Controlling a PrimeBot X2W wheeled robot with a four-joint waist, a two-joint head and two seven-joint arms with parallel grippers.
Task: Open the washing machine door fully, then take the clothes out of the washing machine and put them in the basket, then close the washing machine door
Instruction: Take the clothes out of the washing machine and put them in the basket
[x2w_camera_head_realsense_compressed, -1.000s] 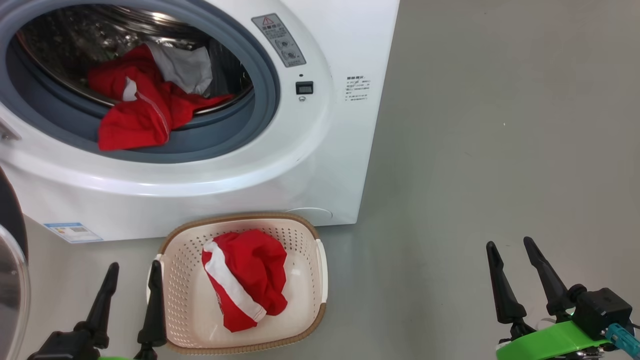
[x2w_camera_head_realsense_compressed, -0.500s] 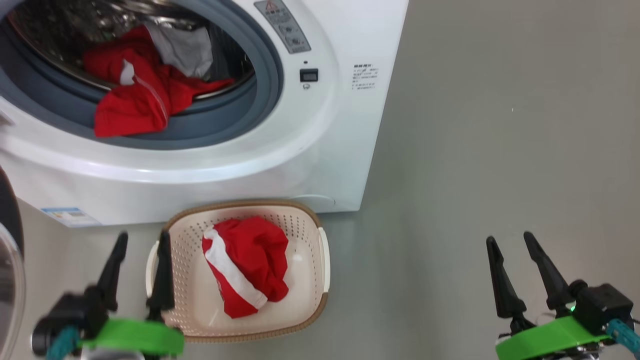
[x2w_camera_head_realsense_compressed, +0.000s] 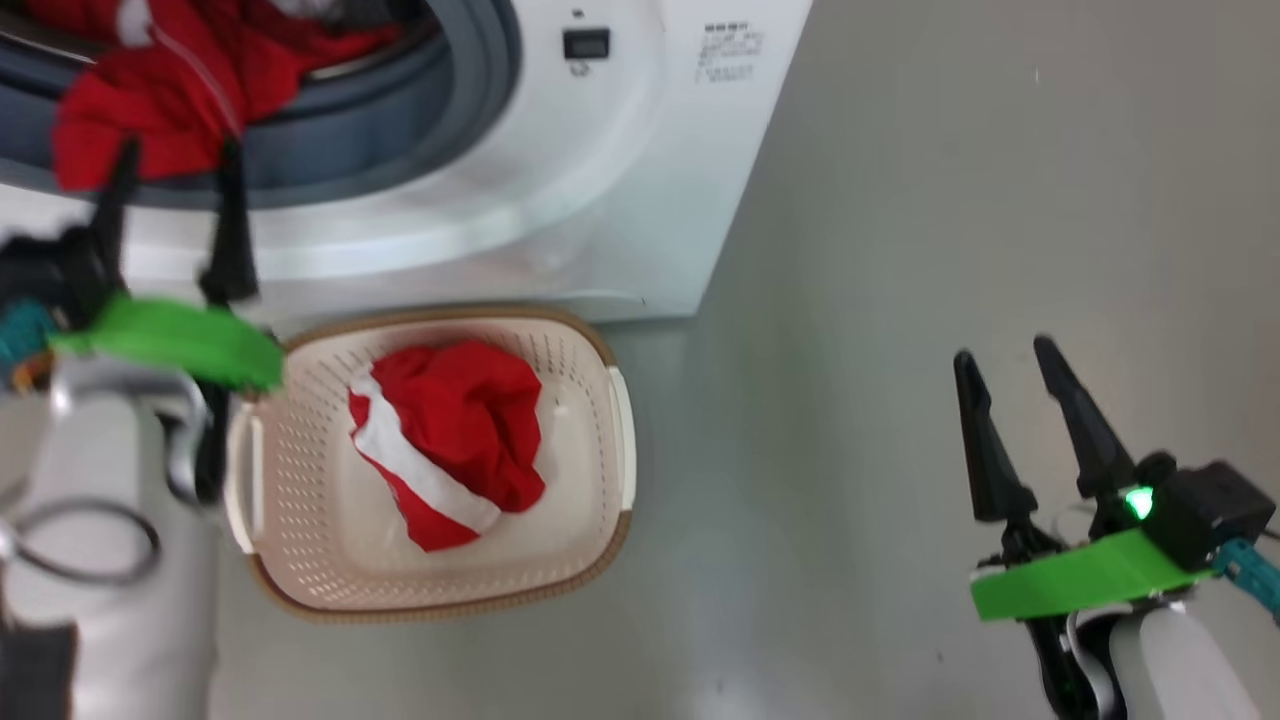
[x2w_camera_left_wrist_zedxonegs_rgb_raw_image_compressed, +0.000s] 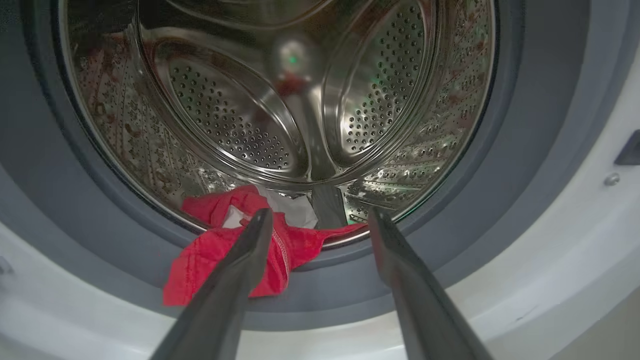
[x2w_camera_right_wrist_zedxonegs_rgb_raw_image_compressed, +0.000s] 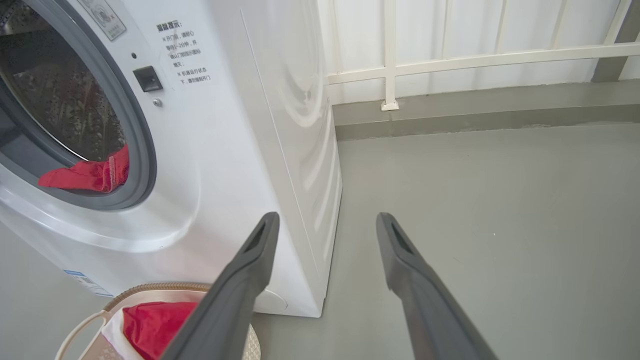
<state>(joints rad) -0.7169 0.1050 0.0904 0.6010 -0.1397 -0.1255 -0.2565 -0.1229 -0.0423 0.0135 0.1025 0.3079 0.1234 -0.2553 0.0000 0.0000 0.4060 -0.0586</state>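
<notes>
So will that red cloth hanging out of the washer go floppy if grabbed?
Probably floppy: the soft red fabric garment droops over the grey rubber gasket. Likely light, being thin. It may drag the bunched white cloth piece along.

**Head view.** Bright, even, diffuse light with faint, soft-edged shadows; a pale sheen lies on the grey floor (x2w_camera_head_realsense_compressed: 720, 680) at lower centre. Motion blur softens the whole frame. It is worst at the left, where the jaws of the left gripper (x2w_camera_head_realsense_compressed: 180, 148) smear. The right gripper (x2w_camera_head_realsense_compressed: 1004, 350) is crisper, with a green lamp glowing beside it.

**Left wrist view.** The steel drum (x2w_camera_left_wrist_zedxonegs_rgb_raw_image_compressed: 225, 125) is dim yet studded with specular highlights and red- and green-tinted reflections. The near jaws are out of focus, and wide-angle distortion bows the frame edges.

**Right wrist view.** Sharp and bright; soft glare streaks the glossy side of the washing machine (x2w_camera_right_wrist_zedxonegs_rgb_raw_image_compressed: 300, 100). The jaws are blurred at the bottom.
</notes>
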